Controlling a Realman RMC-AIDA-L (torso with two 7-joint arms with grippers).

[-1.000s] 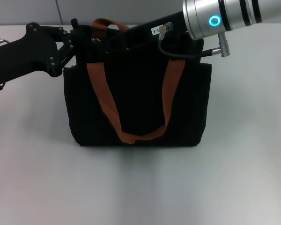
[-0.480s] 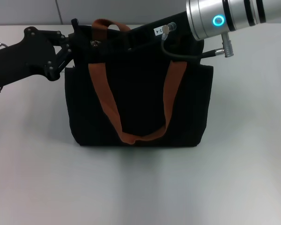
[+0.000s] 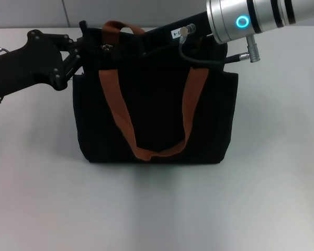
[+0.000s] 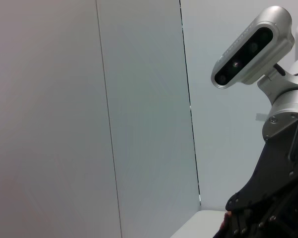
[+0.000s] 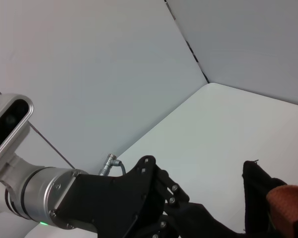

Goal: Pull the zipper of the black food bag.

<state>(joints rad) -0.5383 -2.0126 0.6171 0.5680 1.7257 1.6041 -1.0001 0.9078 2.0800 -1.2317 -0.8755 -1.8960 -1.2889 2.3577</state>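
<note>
On your left, the black left gripper meets the top left corner of the boxy black fabric food bag standing mid-table; its jaws' state is unclear. The right gripper reaches across the top edge, fingers hidden. White table lies open in front.

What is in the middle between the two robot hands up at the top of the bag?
In the head view, an orange-brown strap handle arches between the left gripper and right gripper.
</note>
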